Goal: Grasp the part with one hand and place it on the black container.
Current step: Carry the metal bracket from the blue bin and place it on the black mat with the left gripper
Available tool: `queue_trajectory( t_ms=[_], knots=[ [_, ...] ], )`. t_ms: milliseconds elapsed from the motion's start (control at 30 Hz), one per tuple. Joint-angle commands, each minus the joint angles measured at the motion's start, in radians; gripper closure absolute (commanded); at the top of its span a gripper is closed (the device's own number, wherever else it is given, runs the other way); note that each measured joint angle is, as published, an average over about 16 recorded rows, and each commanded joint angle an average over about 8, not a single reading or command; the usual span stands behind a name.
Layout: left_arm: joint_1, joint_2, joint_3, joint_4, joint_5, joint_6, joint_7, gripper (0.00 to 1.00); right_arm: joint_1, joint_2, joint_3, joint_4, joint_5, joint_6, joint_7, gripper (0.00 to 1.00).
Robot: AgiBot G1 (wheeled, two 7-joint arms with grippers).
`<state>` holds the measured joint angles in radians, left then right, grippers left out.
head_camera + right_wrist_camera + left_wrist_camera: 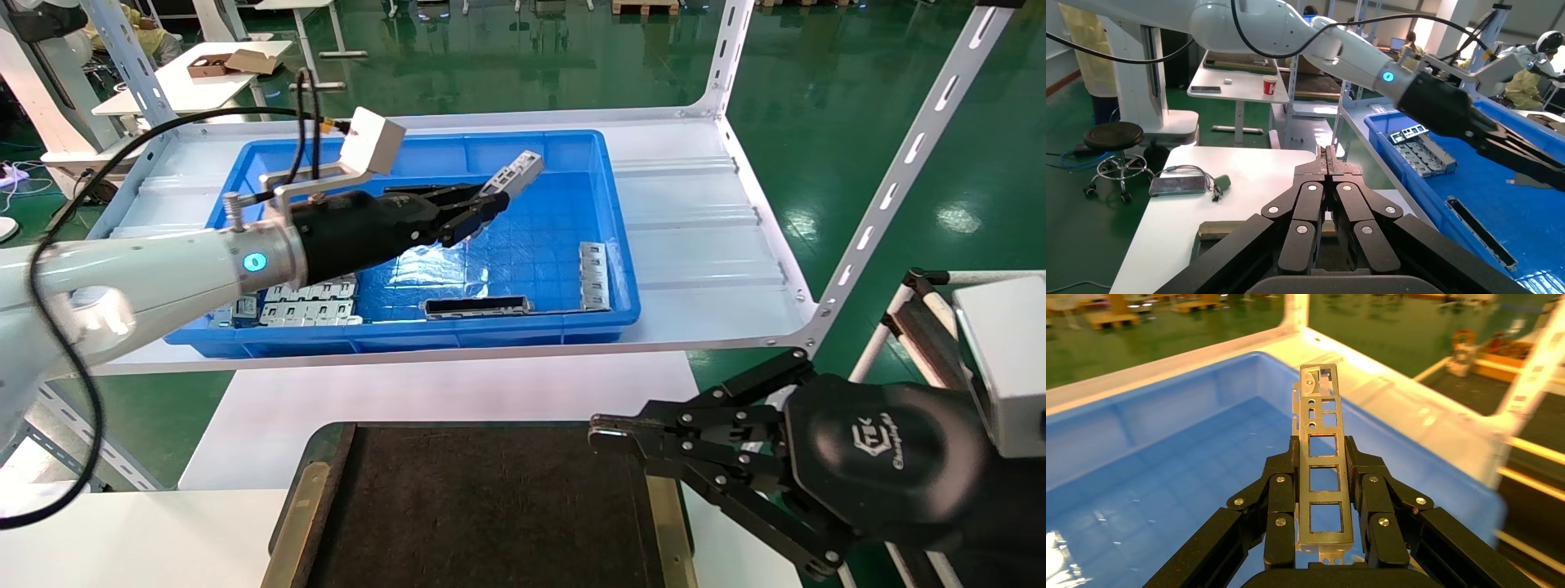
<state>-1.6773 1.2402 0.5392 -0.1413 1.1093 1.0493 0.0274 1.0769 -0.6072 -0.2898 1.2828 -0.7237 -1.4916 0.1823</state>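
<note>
Part [516, 173] in the grip: a slim silver-grey bar with a row of square cut-outs sits pinched between the fingertips of the left gripper [488, 204], held in the air above the blue bin [621, 269] with its free end pointing up and away toward the bin's far wall. In the left wrist view the part [1324, 478] runs lengthwise between the two fingers, which press on its long edges over roughly its lower half. Other metal pieces lie on the bin floor, among them a long dark channel piece [476, 306] and grey tabbed plates [310, 302]. The black container [490, 506] waits nearer the robot, well apart from the bin. The right gripper [609, 433] hangs over that tray's right edge, fingers pressed together and empty. Done well, the carry would likely clear the bin's near wall, come down low and level over bare tray, and let go well short of the right gripper.
</note>
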Motion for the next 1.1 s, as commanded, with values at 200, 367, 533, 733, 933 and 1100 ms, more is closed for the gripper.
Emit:
queue_trajectory(
  t_ms=[200, 367, 533, 733, 933, 1100],
  knots=[
    [0.029, -0.080, -0.024, -0.041, -0.046, 0.203, -0.005, 1.00, 0.000, 0.000, 0.000, 0.000, 0.000, 0.000, 0.000, 1.00],
    [0.088, -0.145, -0.042, -0.126, -0.088, 0.337, -0.041, 1.00, 0.000, 0.000, -0.001, 0.000, 0.001, 0.000, 0.000, 1.00],
    [0.182, -0.199, -0.048, -0.264, -0.127, 0.459, -0.102, 1.00, 0.000, 0.000, -0.001, 0.000, 0.001, 0.000, -0.001, 1.00],
    [0.327, -0.261, -0.042, -0.455, -0.163, 0.507, -0.183, 1.00, 0.000, 0.001, -0.001, 0.000, 0.001, 0.001, -0.001, 1.00],
    [0.492, -0.331, -0.036, -0.640, -0.167, 0.434, -0.252, 1.00, 0.000, 0.001, -0.002, 0.000, 0.001, 0.001, -0.001, 1.00],
    [0.636, -0.371, -0.036, -0.791, -0.150, 0.306, -0.290, 1.00, 0.000, 0.001, -0.002, 0.000, 0.001, 0.001, -0.001, 1.00]
  ],
)
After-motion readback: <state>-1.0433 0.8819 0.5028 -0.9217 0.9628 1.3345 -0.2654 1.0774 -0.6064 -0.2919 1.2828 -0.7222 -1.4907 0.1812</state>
